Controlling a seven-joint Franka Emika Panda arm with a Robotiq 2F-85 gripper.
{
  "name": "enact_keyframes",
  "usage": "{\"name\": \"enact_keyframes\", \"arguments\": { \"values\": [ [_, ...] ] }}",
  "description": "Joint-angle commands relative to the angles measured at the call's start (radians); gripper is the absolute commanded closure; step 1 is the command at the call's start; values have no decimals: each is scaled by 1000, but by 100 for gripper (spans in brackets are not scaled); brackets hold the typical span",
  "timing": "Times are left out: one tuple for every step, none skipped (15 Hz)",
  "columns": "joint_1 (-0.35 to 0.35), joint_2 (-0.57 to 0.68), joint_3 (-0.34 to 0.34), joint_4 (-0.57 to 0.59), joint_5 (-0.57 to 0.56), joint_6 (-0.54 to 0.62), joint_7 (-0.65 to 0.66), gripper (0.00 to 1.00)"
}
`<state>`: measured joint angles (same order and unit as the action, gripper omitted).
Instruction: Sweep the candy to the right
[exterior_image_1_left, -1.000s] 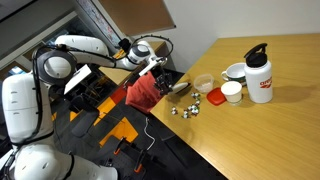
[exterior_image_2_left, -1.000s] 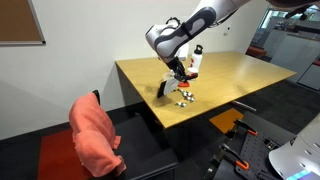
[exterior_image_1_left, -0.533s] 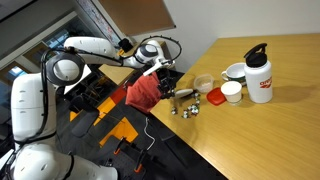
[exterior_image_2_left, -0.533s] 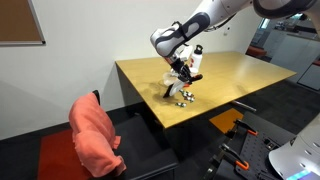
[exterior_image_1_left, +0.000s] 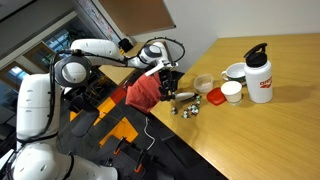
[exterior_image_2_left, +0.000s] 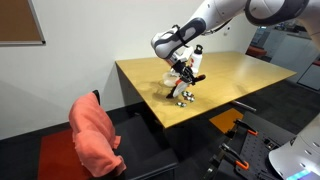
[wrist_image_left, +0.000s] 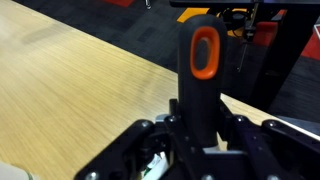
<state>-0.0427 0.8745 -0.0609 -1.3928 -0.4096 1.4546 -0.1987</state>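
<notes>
The candy is a loose cluster of tiny silvery wrapped sweets near the table's edge, also seen in the exterior view from the other side as candy. My gripper hangs just over and beside the cluster, shut on a black sweeping tool with an orange loop at its handle end. In the wrist view the gripper clamps the handle, and a bit of white-green wrapper shows below the left finger. The tool's lower end reaches the table next to the sweets.
A flat red lid, small white cups, a clear cup and a white bottle with a black cap stand beyond the candy. A red cloth lies on a chair past the table edge.
The arm has carried the tool a little across the table toward the candy cluster. The grip on the handle has not changed.
</notes>
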Motion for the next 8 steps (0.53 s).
{"name": "enact_keyframes", "arguments": {
  "values": [
    [-9, 10, -16, 10, -15, -56, -30, 88],
    [-12, 6, -19, -3, -21, -54, -36, 88],
    [-16, -1, -22, -20, -27, -47, -38, 88],
    [-19, -8, -25, -39, -37, -36, -38, 88],
    [-24, -14, -27, -56, -46, -27, -38, 88],
    [-29, -24, -28, -80, -57, -9, -38, 88],
    [-33, -34, -30, -105, -73, 4, -36, 88],
    [-36, -39, -33, -124, -89, 14, -32, 88]
  ]
}}
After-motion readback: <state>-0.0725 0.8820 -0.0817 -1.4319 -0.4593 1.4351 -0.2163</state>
